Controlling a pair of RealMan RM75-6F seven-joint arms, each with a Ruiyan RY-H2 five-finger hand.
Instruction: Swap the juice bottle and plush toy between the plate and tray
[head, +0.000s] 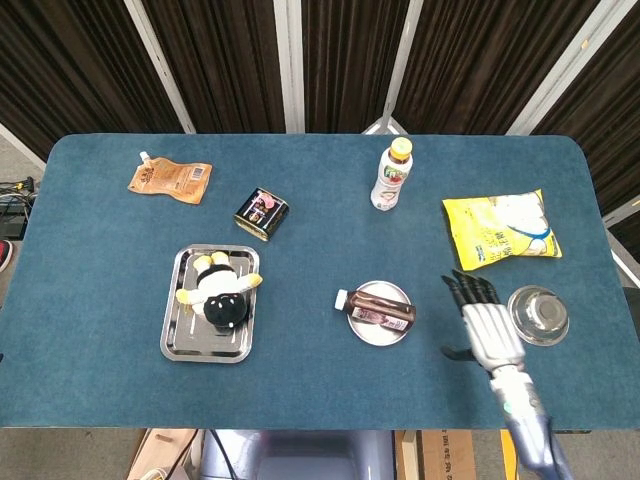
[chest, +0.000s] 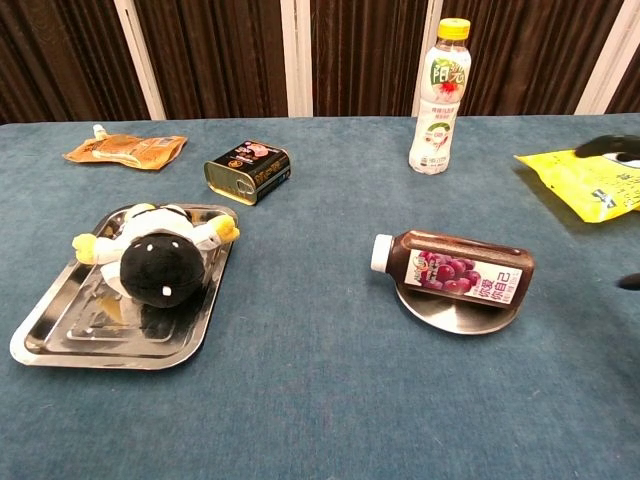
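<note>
The right hand (head: 488, 325) hovers over the blue worktop (head: 310, 380) with its back turned up toward the head camera, the dark fingers (head: 470, 290) stretched out straight and slightly fanned, pointing away from the robot, and the thumb stuck out to the side toward the plate; it holds nothing. Its forearm runs back and down to the near edge of the worktop. In the chest view only dark fingertips (chest: 618, 146) show at the right border, so that view adds little on its pose. The left hand shows in neither view. The juice bottle (head: 378, 306) lies on its side across the small round plate (head: 378, 332), just beside the hand on its thumb side, white cap pointing away from the hand; hand and bottle are apart. Much farther out on that same side, well apart from the hand, the plush toy (head: 220, 289) lies in the steel tray (head: 176, 340). On the hand's other side, near it, sits a small metal bowl (head: 538, 314). Beyond the fingertips lies a yellow snack bag (head: 503, 228), and farther ahead toward the thumb side stands an upright drink bottle (head: 392, 175) with a yellow cap. Well beyond the tray are a dark tin can (head: 261, 213) and an orange pouch (head: 170, 179)
</note>
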